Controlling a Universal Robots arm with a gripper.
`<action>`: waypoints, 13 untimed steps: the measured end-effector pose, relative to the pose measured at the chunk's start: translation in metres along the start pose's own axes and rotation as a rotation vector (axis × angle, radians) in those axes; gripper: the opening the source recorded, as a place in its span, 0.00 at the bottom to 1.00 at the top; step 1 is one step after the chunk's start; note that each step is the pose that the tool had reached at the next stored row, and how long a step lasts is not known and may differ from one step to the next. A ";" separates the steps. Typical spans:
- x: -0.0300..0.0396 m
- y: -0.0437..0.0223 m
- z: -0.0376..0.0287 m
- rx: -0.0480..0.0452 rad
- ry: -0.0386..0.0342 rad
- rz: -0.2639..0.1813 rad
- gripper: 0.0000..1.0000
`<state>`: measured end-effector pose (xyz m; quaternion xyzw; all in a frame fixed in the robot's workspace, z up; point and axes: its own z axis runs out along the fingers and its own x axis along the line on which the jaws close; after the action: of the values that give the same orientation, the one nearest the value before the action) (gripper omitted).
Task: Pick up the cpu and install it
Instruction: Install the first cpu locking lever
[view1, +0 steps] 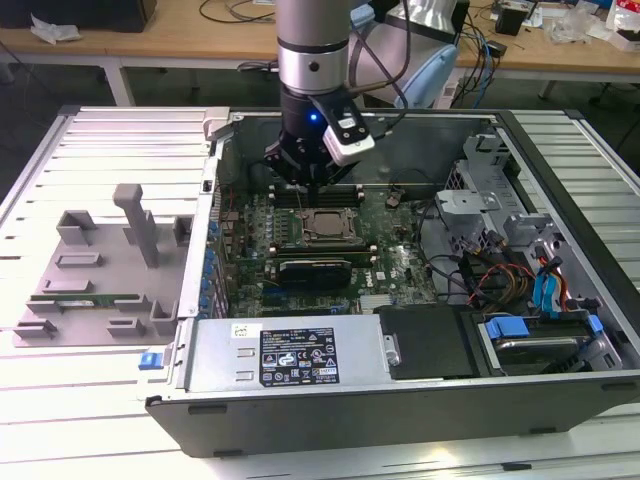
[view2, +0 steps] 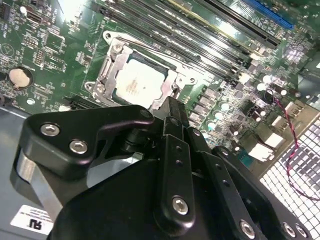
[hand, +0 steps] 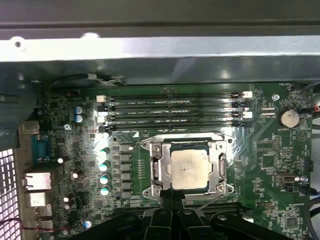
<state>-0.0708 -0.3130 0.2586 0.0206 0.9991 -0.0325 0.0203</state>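
Gripper: black linkage body, nearest both wrist cameras. Its jaws are drawn close together with nothing between them that I can see, and the tips are close to one edge of the socket frame.
Desk: white slatted metal top that carries everything. Wooden desks strewn with cables stand behind.
Computer case: open, lying on its side; the arm reaches into it.
Grey parts fixture: on the desk, at the exterior view's left of the case.
Motherboard: green, flat on the case floor.
Memory slots: long black rows just beside the socket.
Cpu: silvery square lying inside the socket frame, apparently level.
Coin cell: well apart from the socket.
Handling note: I judge securing the seated cpu with the retaining lever to be the step in hand. I would keep the jaws clear of the chip, apply no pressure until all four edges look flush, and stay off the slot latches.
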 end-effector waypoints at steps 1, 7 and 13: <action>0.0034 -0.0002 -0.0001 0.0000 0.0000 0.000 0.11; 0.0279 -0.0012 -0.0011 0.0000 -0.0013 0.000 0.11; 0.0416 -0.0018 -0.0016 -0.1478 0.0031 0.006 0.11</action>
<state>-0.1124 -0.3130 0.2586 0.0222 0.9987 0.0414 0.0203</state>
